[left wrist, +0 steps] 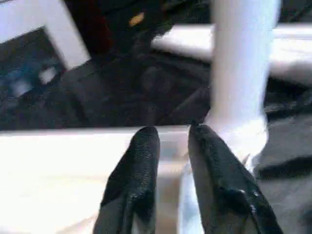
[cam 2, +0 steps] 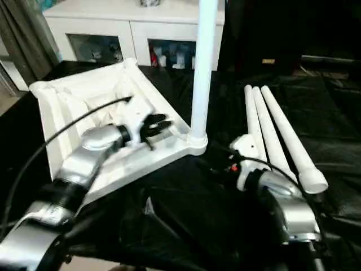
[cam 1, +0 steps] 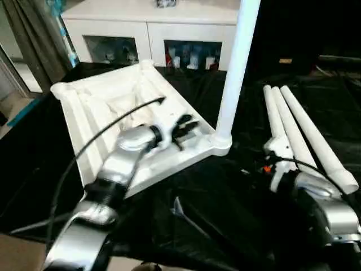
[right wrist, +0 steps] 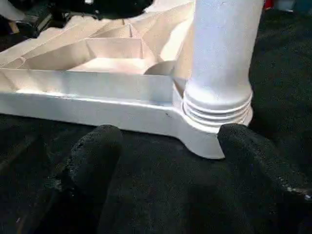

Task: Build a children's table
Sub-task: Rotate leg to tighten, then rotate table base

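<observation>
three loose legs (cam 1: 304,132) lie side by side on the right of the head view, on black sheeting (cam 1: 225,209) that drapes the whole desk in creases and folds. the tabletop (cam 1: 107,113) lies underside up at centre left of that frame, its ribs showing, tilted so one corner points toward the upper middle. at its lower right corner, near the middle of the frame, a fourth leg (cam 1: 237,62) stands upright in the round socket (right wrist: 214,122) and runs out of the top of the picture. along the top edge stands a white cabinet (cam 1: 152,28) with glass-fronted shelves holding small things too blurred to name; a grey-green curtain (cam 1: 28,34) hangs in the upper left corner, and the upper right of the room is dark. the left claw (cam 1: 183,129) hovers over the tabletop's ribbed underside just left of the standing leg, its two black fingers (left wrist: 136,170) a little apart and holding nothing. the right claw (right wrist: 165,161), low over the black sheeting, faces the socket corner with fingers spread wide and released, with nothing between them.
</observation>
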`<state>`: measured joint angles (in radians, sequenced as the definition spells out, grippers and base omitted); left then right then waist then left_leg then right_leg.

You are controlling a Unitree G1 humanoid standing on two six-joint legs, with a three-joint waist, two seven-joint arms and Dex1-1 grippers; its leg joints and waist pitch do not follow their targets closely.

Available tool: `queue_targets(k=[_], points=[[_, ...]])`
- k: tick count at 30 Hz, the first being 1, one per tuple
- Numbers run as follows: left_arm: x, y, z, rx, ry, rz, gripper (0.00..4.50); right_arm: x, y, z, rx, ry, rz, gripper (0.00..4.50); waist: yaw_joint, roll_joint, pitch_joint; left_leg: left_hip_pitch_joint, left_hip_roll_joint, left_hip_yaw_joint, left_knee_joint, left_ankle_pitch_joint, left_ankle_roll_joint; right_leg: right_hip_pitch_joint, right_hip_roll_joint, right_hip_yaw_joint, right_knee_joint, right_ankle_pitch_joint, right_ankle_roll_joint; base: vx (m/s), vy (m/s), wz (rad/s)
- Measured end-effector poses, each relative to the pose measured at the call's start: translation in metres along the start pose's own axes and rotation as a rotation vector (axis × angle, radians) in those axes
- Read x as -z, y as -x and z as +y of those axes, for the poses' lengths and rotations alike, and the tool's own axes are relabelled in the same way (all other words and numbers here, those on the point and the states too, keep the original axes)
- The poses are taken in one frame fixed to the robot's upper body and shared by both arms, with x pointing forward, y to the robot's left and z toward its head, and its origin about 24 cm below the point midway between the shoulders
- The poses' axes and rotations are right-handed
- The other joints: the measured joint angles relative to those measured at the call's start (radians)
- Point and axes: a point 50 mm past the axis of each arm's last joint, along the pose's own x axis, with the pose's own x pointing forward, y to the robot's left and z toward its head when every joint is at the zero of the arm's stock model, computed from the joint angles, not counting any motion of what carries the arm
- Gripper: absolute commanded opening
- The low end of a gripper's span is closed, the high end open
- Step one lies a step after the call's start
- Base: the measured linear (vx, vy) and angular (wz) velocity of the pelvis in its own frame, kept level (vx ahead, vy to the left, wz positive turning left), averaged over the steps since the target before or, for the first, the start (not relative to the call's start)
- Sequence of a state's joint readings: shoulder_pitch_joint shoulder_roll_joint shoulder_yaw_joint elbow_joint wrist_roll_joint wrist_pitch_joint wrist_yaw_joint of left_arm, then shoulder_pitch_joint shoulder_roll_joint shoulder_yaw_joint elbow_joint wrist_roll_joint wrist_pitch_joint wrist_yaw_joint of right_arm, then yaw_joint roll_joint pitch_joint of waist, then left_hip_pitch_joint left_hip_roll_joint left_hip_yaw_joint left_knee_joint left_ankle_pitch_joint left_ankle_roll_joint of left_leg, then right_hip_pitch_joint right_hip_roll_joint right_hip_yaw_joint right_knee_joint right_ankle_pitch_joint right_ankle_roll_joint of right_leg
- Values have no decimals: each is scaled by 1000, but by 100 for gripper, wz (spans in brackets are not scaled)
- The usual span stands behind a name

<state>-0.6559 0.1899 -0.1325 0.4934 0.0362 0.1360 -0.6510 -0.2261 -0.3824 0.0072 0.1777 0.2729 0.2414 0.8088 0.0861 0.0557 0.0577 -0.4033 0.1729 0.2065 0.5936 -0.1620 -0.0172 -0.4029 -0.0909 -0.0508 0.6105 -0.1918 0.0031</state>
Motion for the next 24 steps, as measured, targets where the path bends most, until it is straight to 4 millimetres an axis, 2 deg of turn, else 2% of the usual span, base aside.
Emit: queue_targets(k=[2, 3, 6, 10, 14, 15, 16, 17, 19, 22, 24], points=[[11, 18, 16, -113, -30, 88, 164, 3, -12, 5, 38, -18, 6, 361, -10, 0, 0, 0, 0, -1, -1, 0, 0, -2, 0, -1, 0, 0, 0, 0, 0, 0], [18, 32, 32, -213, -51, 150, 185, 7, -19, 7, 60, -32, 22, 361, -15, 0, 0, -1, 0, -3, -1, 0, -1, -2, 0, -3, 0, 0, 0, 0, 0, 0], [26, 71, 66, -444, -112, 267, 199, 14, -33, 10, 118, -59, 50, 361, -21, 0, 0, -2, 0, -5, -1, 0, -1, -2, 0, -5, 0, 0, 1, 0, 0, 0], [34, 108, 88, -601, -181, 392, 220, 9, -53, 11, 180, -63, 53, 361, -22, -4, 0, -2, 0, -5, -2, -1, -2, -2, 0, -5, -1, 0, 1, 0, 0, 0], [52, 127, 89, -614, -181, 511, 220, 6, -68, 14, 205, -58, 67, 361, -24, -5, 0, -2, 0, -5, -2, -1, -2, -2, 0, -5, -1, 0, 1, 0, 0, 0], [55, 128, 88, -607, -182, 531, 226, 6, -70, 14, 210, -54, 71, 343, -24, -5, 0, -2, 0, -5, -2, -1, -2, -2, 0, -5, -1, 0, 1, 0, 0, 0], [60, 130, 86, -602, -183, 557, 208, 5, -72, 15, 216, -51, 73, 325, -24, -5, 0, -2, 0, -5, -2, -1, -2, -2, 0, -5, -1, 0, 1, 0, 0, 0], [62, 131, 86, -603, -184, 570, 185, 5, -74, 15, 216, -49, 76, 325, -24, -5, 0, -2, 0, -5, -2, -1, -3, -2, 0, -5, -1, 0, 1, 0, 0, 0], [66, 137, 86, -617, -185, 611, 185, 5, -75, 16, 212, -45, 80, 306, -27, -5, 0, -1, 0, -5, -2, -1, -3, -2, 0, -5, 0, 0, 0, 0, 0, 0], [67, 145, 91, -645, -210, 649, 143, 5, -76, 17, 211, -48, 81, 278, -28, -5, 0, -1, 0, -6, -2, -1, -3, -2, 0, -5, 0, 0, 1, 0, 0, 0], [66, 149, 94, -671, -233, 666, 135, 5, -76, 17, 212, -48, 83, 260, -28, -5, 0, -1, 0, -6, -2, -1, -3, -2, 0, -5, 0, 0, 1, 0, 0, 0]])
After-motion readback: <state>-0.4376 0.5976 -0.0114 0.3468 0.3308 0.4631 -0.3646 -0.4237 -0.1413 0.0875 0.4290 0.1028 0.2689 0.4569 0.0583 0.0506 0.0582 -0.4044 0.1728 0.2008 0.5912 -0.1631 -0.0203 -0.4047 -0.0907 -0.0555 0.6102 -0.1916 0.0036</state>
